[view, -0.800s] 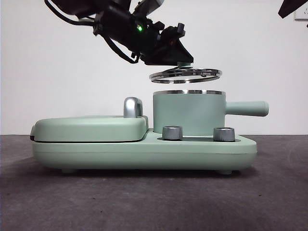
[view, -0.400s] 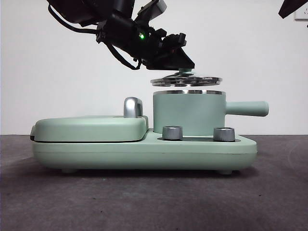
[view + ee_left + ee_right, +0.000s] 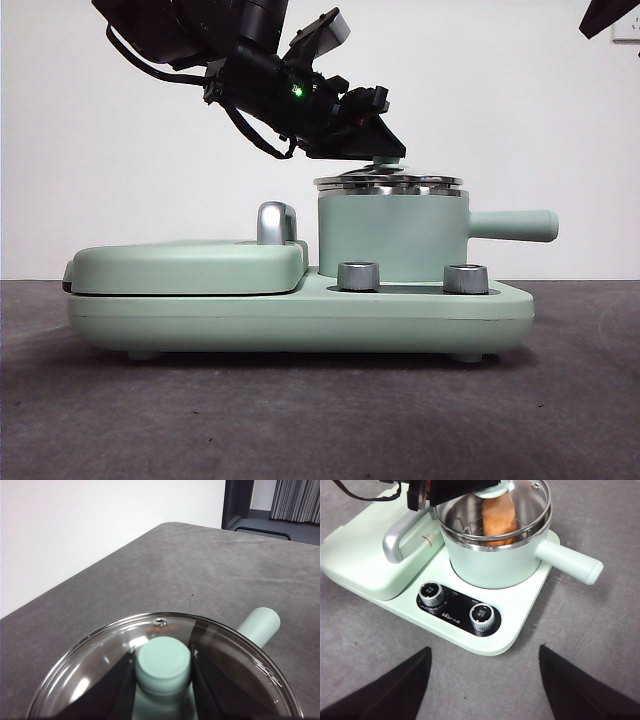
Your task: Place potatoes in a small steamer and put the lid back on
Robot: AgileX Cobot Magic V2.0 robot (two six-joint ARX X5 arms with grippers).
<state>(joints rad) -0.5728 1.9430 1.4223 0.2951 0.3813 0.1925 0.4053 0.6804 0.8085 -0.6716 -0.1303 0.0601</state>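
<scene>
Left gripper (image 3: 164, 680): we found its jaws clamped on the mint-green knob (image 3: 164, 666) of the lid (image 3: 388, 183), one black jaw on each side of the knob. In the front view the arm came down from the upper left, directly above the pot.

Lid: we saw the clear glass lid with its steel rim lying level on the steel rim of the small steamer (image 3: 390, 235). From the front it sat a little too far left, not yet seated all round; in the right wrist view its rim (image 3: 540, 515) sat over the pot's rim, though we could not tell whether it was fully settled on the far side.

Potato (image 3: 498, 514): we saw it through the glass, orange-brown and oblong, inside the pot.

Small steamer: it stood on the right part of the mint-green cooker base (image 3: 300, 315), its straight handle (image 3: 515, 225) pointing right.

Griddle plate (image 3: 185, 265): it lay closed on the left part of the base, its chrome handle (image 3: 276, 222) just left of the pot.

Dials: two steel knobs (image 3: 431, 593) and (image 3: 481, 616) sat on the near side of the base, in front of the pot.

Right gripper (image 3: 482, 690): we saw its jaws spread wide apart, holding nothing, above the counter (image 3: 320, 420) on the near side of the cooker.
</scene>
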